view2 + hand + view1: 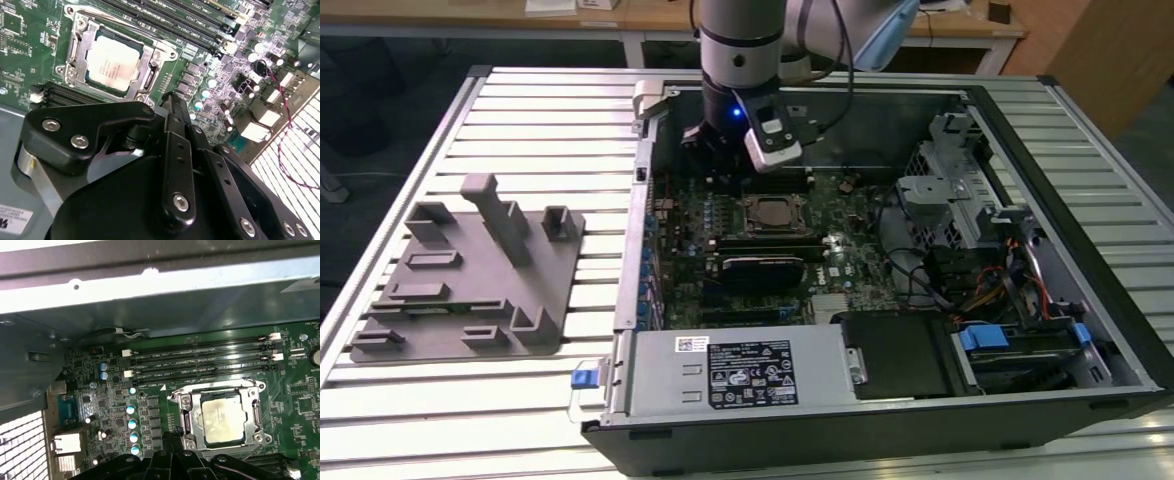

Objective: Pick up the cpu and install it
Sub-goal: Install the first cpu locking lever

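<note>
Silver slats of the desk (520, 120) stretch out under everything, and on them lies the big open computer case (1067, 250), side panel off. Towards the exterior view's left sits the grey plastic tray (460, 270) with its upright posts, a thin green memory module in a holder on it. Inside the case, the green motherboard (854, 250) fills the floor, and near its middle is the socket (112, 60), metal frame around it. And there's the cpu (111, 61) — it's lying flat in that socket, shiny silver top facing up, square to the frame in both wrist views (225, 416).

The arm (744, 40) comes straight down from above, wrist vertical, hanging over the board just beyond the socket. The gripper (172, 102) points down at the board beside the socket frame, its fingers drawn close together with nothing between them, clear of the chip.

By my reckoning the chip is placed; doing this well now means checking it lies level with every edge inside the frame, and lifting straight up so no finger clips the frame or nudges the chip.
</note>
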`<act>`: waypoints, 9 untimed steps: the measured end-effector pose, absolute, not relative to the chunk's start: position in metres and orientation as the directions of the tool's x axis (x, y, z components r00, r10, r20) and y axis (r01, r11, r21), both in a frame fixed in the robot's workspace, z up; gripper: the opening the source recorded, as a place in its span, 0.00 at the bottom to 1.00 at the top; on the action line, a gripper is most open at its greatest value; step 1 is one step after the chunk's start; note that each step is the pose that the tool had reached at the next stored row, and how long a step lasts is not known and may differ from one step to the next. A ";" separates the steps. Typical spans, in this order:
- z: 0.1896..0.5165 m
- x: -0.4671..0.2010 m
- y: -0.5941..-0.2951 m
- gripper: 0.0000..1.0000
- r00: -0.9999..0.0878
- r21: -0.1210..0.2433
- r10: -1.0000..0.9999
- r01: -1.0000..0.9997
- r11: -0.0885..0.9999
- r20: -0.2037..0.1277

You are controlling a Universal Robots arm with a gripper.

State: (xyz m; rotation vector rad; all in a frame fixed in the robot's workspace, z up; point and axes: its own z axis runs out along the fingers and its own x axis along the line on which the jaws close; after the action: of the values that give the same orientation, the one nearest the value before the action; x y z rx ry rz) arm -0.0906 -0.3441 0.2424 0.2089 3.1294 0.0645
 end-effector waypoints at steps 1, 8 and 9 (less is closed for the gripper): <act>0.244 -0.091 -0.344 0.11 -0.991 0.041 0.133 0.133 0.990 -0.002; 0.253 -0.091 -0.344 0.11 -0.991 0.042 0.133 0.133 0.990 -0.002; 0.253 -0.091 -0.344 0.11 -0.991 0.042 0.133 0.133 0.990 -0.002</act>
State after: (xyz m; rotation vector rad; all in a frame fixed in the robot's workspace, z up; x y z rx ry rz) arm -0.0906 -0.3441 0.2528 0.2088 3.1292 0.0651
